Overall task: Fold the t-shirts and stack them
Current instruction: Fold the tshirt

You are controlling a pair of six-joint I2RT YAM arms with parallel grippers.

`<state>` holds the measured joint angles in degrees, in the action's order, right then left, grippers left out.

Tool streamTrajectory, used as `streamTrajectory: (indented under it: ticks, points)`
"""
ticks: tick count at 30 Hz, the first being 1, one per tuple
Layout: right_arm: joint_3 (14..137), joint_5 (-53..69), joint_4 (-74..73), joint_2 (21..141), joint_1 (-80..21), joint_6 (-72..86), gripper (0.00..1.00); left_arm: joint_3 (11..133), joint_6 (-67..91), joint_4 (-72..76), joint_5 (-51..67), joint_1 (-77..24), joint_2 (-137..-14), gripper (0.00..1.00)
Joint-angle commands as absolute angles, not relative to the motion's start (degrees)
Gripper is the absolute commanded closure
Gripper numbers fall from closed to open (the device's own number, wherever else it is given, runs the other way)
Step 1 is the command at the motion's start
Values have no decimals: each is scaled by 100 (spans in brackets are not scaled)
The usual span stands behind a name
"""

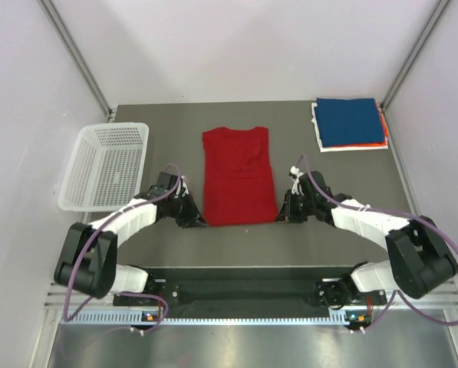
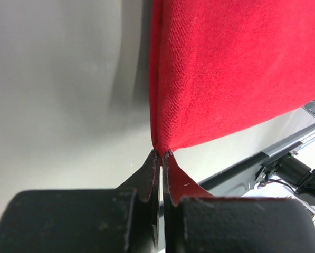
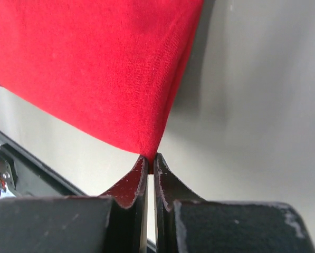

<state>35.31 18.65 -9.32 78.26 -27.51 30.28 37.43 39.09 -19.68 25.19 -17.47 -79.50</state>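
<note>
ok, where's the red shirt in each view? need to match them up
Top external: red shirt lies at the centre of the table, its near edge lifted.
Left wrist: fills the upper right, its corner pinched in the left fingers.
Right wrist: fills the upper left, its corner pinched in the right fingers.
Shared landmark: the near hem, running between the two pinched corners.

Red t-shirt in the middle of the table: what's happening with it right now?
The bright red cloth t-shirt lies on the table with its near edge lifted. The left gripper is shut on its near left corner, the right gripper on its near right corner. A folded dark blue t-shirt tops a stack at the far right; the white mesh basket sits left.
</note>
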Motion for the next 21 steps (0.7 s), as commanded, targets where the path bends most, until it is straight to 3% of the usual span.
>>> streamTrajectory:
  ticks: [1,9,21]
  points:
    - [3419,1530,-1195,7357,-2812,3085,100,3464,4200,-2215,2329,-1819,-7297,100]
    - [3629,1406,-1494,6970,-2865,2901,100,3699,4237,-2461,2119,-1863,-6917,100]
    - [4990,1099,-2021,7417,-2856,2655,100,5377,3885,-2900,1759,-1837,-7734,100]
